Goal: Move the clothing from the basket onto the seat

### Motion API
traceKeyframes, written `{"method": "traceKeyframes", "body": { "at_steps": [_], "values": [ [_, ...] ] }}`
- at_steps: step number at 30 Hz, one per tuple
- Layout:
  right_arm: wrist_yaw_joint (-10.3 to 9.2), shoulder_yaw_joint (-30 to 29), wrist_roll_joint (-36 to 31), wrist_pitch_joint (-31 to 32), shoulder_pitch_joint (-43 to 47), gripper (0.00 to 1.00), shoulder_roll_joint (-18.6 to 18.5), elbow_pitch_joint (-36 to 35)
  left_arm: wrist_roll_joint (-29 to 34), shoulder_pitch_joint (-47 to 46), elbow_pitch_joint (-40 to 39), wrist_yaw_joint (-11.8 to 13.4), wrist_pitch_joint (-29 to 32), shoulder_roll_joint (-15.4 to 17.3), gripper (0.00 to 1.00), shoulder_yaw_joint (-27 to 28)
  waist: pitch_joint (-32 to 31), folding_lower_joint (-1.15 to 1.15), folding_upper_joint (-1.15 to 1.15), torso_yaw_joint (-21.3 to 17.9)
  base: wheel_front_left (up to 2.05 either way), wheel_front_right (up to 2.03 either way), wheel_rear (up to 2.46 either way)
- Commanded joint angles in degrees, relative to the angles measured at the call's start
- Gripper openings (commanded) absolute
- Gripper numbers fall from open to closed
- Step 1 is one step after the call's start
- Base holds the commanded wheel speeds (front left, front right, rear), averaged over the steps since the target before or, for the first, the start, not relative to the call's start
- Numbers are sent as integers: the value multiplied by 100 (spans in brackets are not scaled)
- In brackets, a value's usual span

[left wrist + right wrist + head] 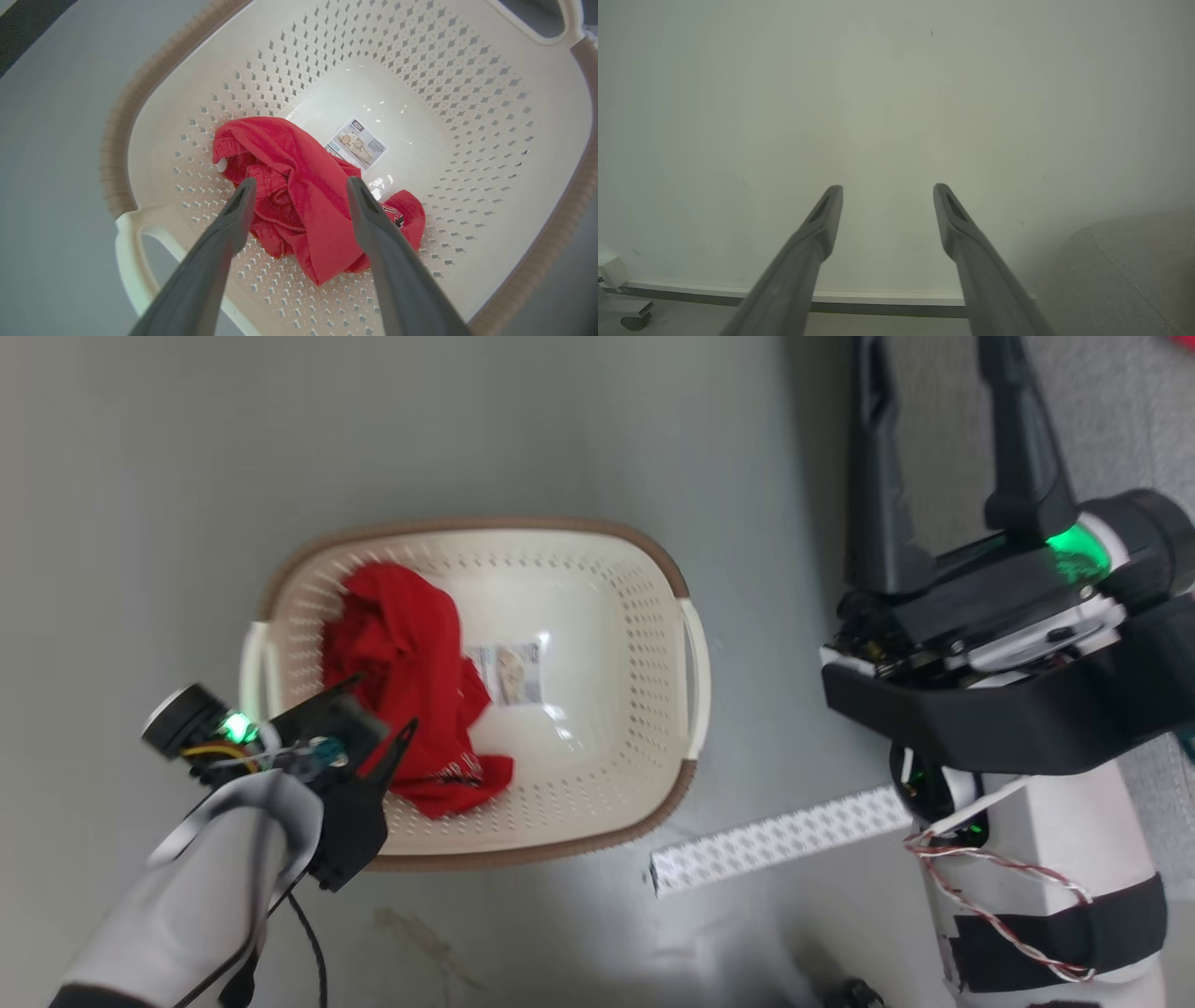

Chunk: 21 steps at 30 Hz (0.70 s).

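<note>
The cream basket (653,644) with a brown rim stands on the grey floor. Crumpled red clothing (406,663) lies in its left half, with a bit of dark print at its near end. My left gripper (381,705) hangs open over the basket's near-left side. In the left wrist view the left gripper (301,186) has its fingers spread above the red clothing (299,186) without touching it, inside the basket (420,70). My right gripper (938,373) is open at the upper right, over the light-grey seat (1148,420). The right gripper (887,191) holds nothing, and the seat (1125,270) lies lower right.
A paper label (509,674) is stuck to the basket's bottom. A white perforated strip (780,840) lies on the floor to the basket's right, next to my white body with its loose cables (1008,887). A pale wall with a skirting board (878,296) faces the right wrist.
</note>
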Motion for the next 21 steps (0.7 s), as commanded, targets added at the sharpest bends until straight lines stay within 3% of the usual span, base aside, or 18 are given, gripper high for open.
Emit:
{"method": "traceKeyframes", "body": {
  "at_steps": [1,8,21],
  "values": [
    [-4,-15,59,-1,-95,100,21,-37,119,-112,113,16,46,13,100,-93,529,-2,-2,-325,0,0,0],
    [-4,-25,379,-1,-301,100,21,-271,460,-838,1140,82,617,-112,100,-412,1014,-2,-2,-644,0,0,0],
    [-4,10,648,-1,-346,100,19,-421,512,-1371,1947,416,827,-151,100,-501,1390,-2,-2,-965,0,0,0]
  ]
}}
